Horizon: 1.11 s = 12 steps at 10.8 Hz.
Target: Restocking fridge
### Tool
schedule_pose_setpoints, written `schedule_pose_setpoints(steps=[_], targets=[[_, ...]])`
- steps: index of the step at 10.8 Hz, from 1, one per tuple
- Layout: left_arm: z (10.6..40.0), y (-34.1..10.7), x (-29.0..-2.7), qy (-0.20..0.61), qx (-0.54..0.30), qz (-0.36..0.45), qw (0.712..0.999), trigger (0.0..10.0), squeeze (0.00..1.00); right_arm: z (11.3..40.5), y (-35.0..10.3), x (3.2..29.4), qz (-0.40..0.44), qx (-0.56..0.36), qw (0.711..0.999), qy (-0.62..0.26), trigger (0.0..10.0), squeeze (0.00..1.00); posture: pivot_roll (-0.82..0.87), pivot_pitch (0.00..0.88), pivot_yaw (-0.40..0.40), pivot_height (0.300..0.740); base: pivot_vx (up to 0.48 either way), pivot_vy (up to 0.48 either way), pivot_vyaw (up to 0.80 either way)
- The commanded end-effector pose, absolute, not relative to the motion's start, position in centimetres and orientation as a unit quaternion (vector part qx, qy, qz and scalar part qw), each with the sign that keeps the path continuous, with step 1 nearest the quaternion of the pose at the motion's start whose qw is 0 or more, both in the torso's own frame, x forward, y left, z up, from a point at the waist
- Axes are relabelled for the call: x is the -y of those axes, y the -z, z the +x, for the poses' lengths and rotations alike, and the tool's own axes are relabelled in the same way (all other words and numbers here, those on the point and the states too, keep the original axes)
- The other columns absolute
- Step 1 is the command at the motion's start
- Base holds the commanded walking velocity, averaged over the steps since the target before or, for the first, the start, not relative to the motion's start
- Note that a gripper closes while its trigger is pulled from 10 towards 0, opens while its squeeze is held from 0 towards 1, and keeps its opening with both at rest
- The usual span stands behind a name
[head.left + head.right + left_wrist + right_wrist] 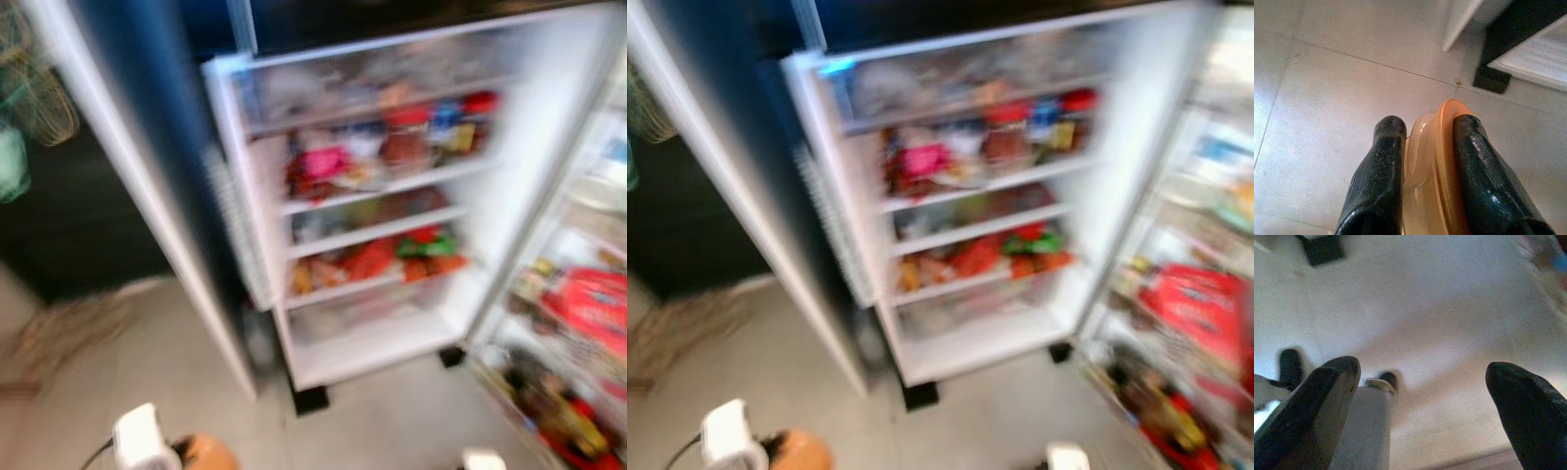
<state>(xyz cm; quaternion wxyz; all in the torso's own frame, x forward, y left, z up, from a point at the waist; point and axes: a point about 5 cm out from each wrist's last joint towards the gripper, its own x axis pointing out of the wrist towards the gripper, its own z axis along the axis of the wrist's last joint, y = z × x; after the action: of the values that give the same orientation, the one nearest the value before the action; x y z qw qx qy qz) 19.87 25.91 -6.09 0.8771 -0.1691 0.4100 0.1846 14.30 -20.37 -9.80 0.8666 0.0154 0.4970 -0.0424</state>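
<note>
Carry-in step, head views blurred: left gripper (pixel 1422 161), jaws clamped on orange-lidded clear container at lower left, right gripper (pixel 1420 382) jaws apart, empty; next, judge: lift container toward open fridge (pixel 372 225) shelves, centre.

A home kitchen, seen in blur. A tall fridge (pixel 372 206) stands open ahead, its white shelves (pixel 377 230) crowded with packets and jars in red, green and pink. On the right its open door (pixel 578 333) holds racks of bottles and a red packet (pixel 593 304). The floor (pixel 392 421) is pale tile, with a grout line clear in the left wrist view. At far left a wire basket (pixel 44 103) hangs against a dark wall.
</note>
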Motion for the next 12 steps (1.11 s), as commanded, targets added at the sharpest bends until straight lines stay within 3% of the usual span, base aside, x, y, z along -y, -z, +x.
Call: schedule_pose_setpoints(steps=[1,10,12], targets=[[20.14,6.08,-25.51,-0.178,-0.409,-0.168,0.879,10.0,0.0,14.04,9.82,20.8,0.024,-0.498,0.865,0.053,10.0,0.0,-0.05,0.0,0.074,0.74,0.0,-0.307,0.0],[20.19,6.04,-25.48,-0.176,-0.404,-0.171,0.881,10.0,0.0,14.35,9.68,20.82,0.027,-0.49,0.87,0.049,10.0,0.0,-0.05,0.0,0.067,0.74,0.0,-0.295,0.0],[20.64,5.78,-25.32,-0.156,-0.393,-0.153,0.893,10.0,0.0,14.44,9.58,21.21,0.021,-0.491,0.87,0.051,10.0,0.0,-0.05,0.0,0.05,0.74,0.0,0.0,0.0]])
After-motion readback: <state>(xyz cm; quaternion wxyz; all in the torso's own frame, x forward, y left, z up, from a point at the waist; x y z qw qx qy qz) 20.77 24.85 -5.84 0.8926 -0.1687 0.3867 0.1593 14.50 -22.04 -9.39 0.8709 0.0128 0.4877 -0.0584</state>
